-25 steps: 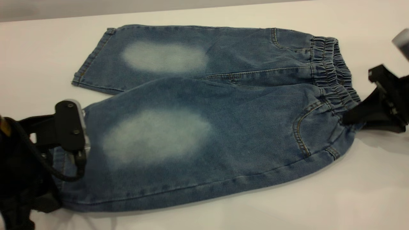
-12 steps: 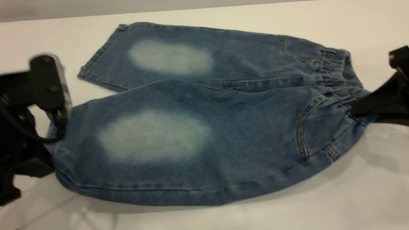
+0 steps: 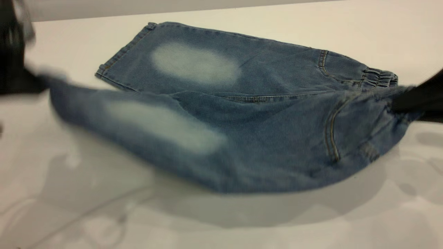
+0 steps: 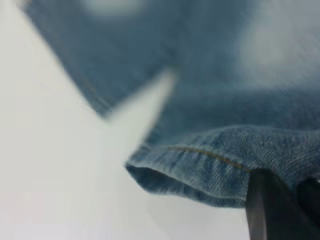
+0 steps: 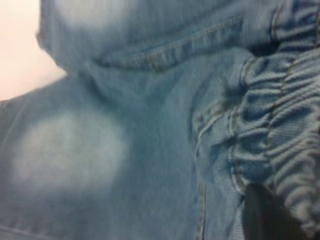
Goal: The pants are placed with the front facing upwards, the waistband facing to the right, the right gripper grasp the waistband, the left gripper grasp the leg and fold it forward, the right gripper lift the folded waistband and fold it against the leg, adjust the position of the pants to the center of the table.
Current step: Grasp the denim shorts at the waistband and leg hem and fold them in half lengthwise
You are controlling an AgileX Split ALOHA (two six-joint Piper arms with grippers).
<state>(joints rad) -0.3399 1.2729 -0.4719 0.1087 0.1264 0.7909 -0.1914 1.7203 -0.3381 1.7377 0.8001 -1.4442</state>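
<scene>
**Near leg and waistband held up off table**

White table under the pants. Far leg lies flat on it; near leg hangs raised above its shadow. Left gripper at the exterior view's left edge pinches the near leg's hem. Right gripper at the right edge is clamped on the waistband, lifted.

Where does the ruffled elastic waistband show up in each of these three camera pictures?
Exterior view: the waistband sits at the far right of the pants, beside the right gripper.
Left wrist view: not in it; only a leg hem shows.
Right wrist view: waistband fills the right side.
Shared landmark: the tan-stitched fly seam.
</scene>
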